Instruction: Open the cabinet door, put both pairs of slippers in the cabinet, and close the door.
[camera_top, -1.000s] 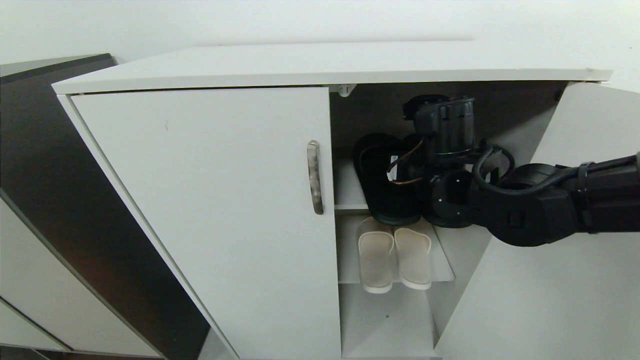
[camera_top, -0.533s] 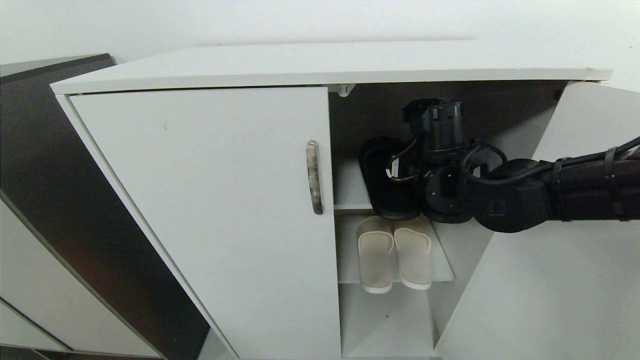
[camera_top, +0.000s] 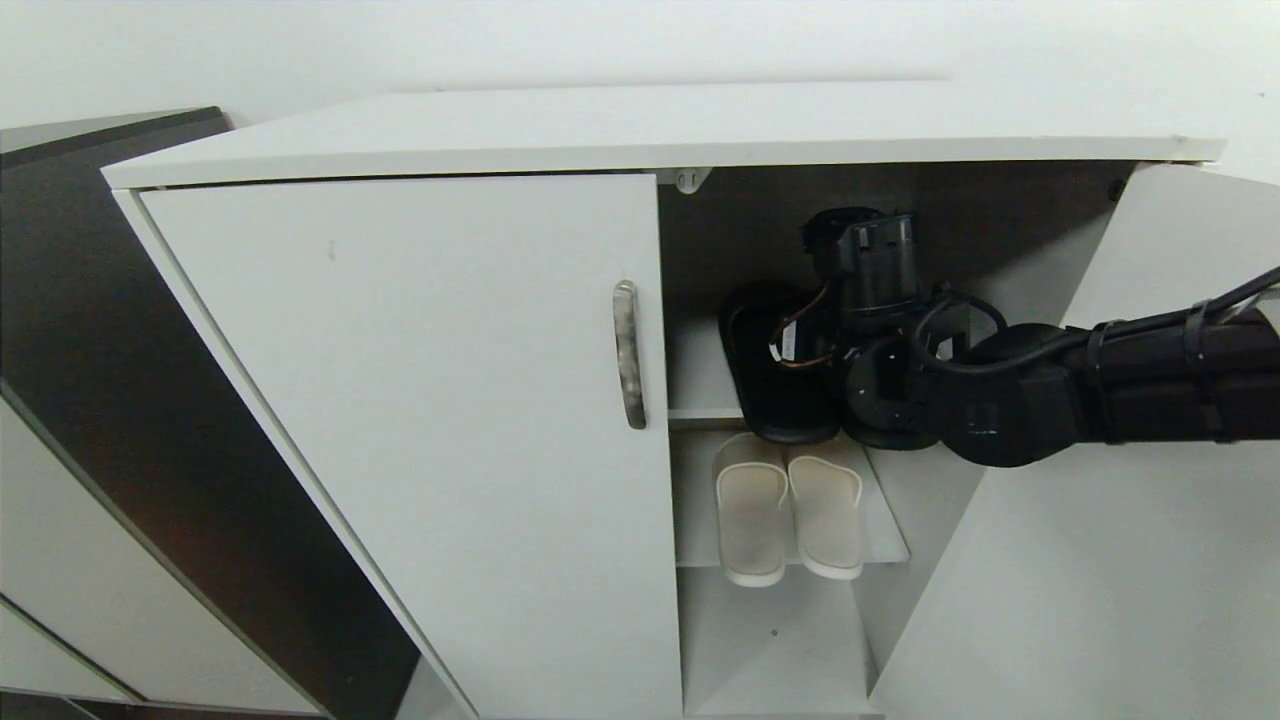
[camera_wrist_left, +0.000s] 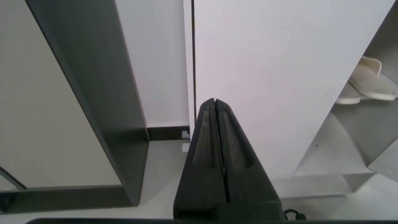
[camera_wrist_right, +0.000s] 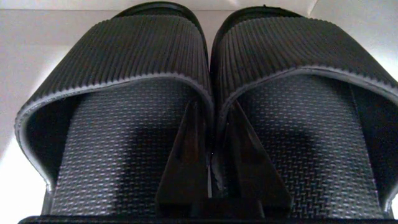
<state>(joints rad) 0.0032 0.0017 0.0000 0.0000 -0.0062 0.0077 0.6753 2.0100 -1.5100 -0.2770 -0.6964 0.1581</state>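
The white cabinet (camera_top: 640, 125) stands with its left door (camera_top: 420, 400) closed, a metal handle (camera_top: 627, 352) upright near that door's inner edge, and its right door (camera_top: 1100, 560) swung wide open. The open half has 3 levels.

On the upper shelf (camera_top: 700, 413) is the pair of black slippers (camera_top: 775, 370), side by side, with their heels jutting a little past the shelf's front edge. I cannot tell whether the soles rest fully on the shelf. The right end effector (camera_wrist_right: 214, 168) is inside this compartment, and its fingers (camera_wrist_right: 183, 155) are pinched on the 2 adjoining inner side walls of the black slippers, just under the ribbed straps.

On the lower shelf (camera_top: 885, 545) lies the pair of pale slippers (camera_top: 790, 505), side by side and touching, toes pointing inward and heels hanging slightly over the front edge. Below it is the bottom compartment (camera_top: 770, 640).

The left end effector (camera_wrist_left: 214, 106) is outside the cabinet, low in front of the closed left door, its fingers pressed together with nothing between them. A dark panel (camera_top: 100, 350) leans beside the cabinet's left side.

A small white label (camera_top: 785, 347) hangs on a cable at the right wrist, and its print is too small to read.
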